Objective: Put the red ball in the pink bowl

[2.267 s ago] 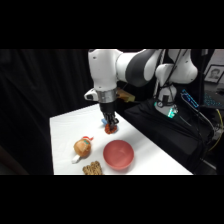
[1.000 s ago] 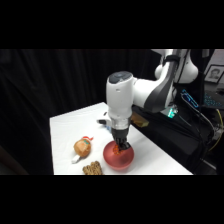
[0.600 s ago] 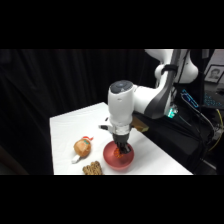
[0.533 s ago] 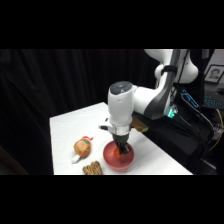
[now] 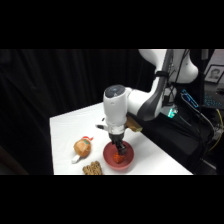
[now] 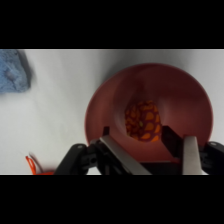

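The pink bowl (image 5: 129,159) stands near the table's front edge, and in the wrist view its wall (image 6: 100,115) fills the middle. The red ball (image 6: 143,121), orange-red and patterned, lies on the bowl's bottom. In the side view the red ball (image 5: 117,158) shows as an orange spot under the fingers. My gripper (image 5: 118,151) reaches straight down into the bowl. In the wrist view my gripper (image 6: 152,150) is open, its fingers (image 6: 117,152) standing wide on either side of the ball and apart from it.
A brown-and-white rounded toy (image 5: 82,148) with a red tip lies left of the bowl. A brown woven piece (image 5: 92,169) sits at the front edge. A blue cloth (image 6: 12,70) shows at the wrist view's upper left.
The arm has swung from the table's middle over to the bowl and come down into it. In the last half second it has shifted a little to the left.
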